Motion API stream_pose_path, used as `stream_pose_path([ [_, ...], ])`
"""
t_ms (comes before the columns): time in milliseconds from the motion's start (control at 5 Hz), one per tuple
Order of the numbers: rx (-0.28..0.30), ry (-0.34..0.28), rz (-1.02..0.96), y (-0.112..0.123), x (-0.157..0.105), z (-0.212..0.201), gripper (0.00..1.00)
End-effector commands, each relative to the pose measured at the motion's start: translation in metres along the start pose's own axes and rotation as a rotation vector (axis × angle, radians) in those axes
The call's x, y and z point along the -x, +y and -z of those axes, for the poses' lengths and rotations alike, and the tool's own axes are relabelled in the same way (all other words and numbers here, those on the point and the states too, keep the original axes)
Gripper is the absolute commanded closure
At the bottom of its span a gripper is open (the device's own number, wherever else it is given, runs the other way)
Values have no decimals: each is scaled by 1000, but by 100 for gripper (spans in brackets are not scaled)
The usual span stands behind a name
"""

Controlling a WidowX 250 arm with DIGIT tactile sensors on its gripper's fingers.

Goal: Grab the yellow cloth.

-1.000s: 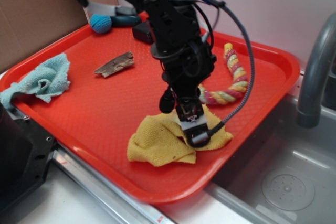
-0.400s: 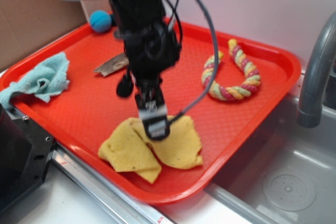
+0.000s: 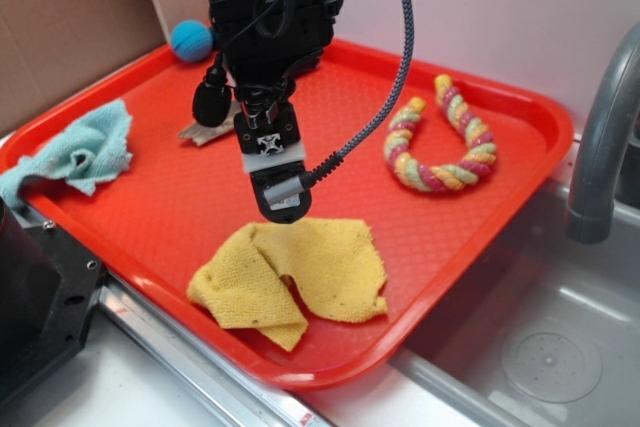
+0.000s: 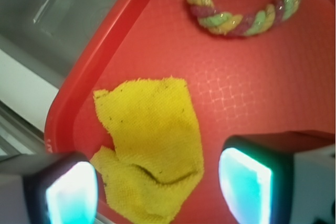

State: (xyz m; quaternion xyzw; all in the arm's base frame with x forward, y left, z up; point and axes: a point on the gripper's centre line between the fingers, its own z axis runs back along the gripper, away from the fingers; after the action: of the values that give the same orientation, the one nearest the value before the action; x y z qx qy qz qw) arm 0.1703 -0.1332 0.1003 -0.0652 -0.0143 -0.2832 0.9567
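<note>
From the exterior view, my claw hangs just above the yellow cloth, which lies crumpled near the red tray's front edge. The wrist view shows the claw released and empty, with the yellow cloth between its fingers, so I'd descend straight onto the raised fold before pinching.

Red tray beside a steel sink, carrying 5 loose items.
On the tray: yellow cloth near the front rim, light blue cloth at left, wood piece, blue ball at back, twisted rope toy at right.
</note>
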Motion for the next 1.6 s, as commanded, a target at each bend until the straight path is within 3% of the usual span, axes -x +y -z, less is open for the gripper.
stream_pose_path([
  [0,-14,198,-40,-13,19,40,0],
  [200,-27,232,-47,-2,23,59,0],
  [400,-20,226,-20,-6,23,70,0],
  [600,-10,235,-46,-4,21,80,42],
  [800,-12,205,-59,-3,19,78,100],
  [1200,-52,176,-128,12,15,72,100],
  [1400,-104,42,-264,43,9,31,100],
])
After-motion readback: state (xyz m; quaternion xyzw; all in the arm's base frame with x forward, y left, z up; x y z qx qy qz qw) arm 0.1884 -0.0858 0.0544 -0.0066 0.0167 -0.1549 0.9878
